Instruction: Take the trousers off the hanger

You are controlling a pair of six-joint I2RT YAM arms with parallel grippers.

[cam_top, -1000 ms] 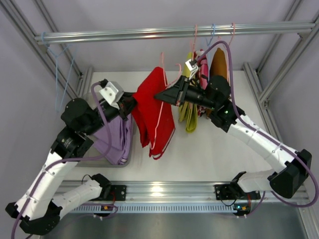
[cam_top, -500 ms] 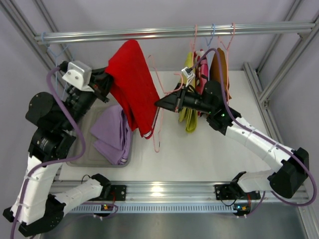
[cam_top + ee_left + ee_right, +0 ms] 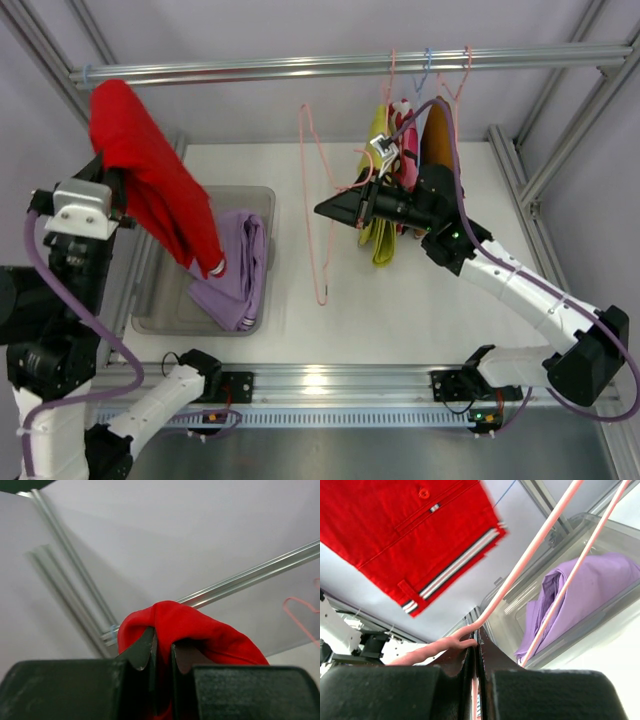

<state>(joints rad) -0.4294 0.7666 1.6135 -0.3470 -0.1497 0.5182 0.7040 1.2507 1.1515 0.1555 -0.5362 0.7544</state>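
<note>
My left gripper [image 3: 118, 190] is shut on the red trousers [image 3: 150, 180] and holds them high at the far left, hanging over the bin; in the left wrist view the red cloth [image 3: 185, 627] is pinched between the jaws [image 3: 161, 645]. My right gripper [image 3: 325, 209] is shut on the bare pink hanger [image 3: 318, 200], which hangs free in mid-air; its wire [image 3: 520, 570] runs out from the jaws [image 3: 476, 647]. The red trousers [image 3: 415, 535] with white stripes show there too. The lilac trousers [image 3: 235, 265] lie in the bin. The yellow-green trousers [image 3: 380, 225] hang on the rail behind my right arm.
A clear plastic bin [image 3: 160, 318] stands at the left of the table. The metal rail [image 3: 300, 68] crosses the back with more hangers and garments [image 3: 438, 130] at the right. Frame posts [image 3: 570, 140] stand on both sides.
My left gripper has pulled the red trousers off the pink hanger and carried them up and left over the bin. The hanger now hangs bare from my right gripper.
</note>
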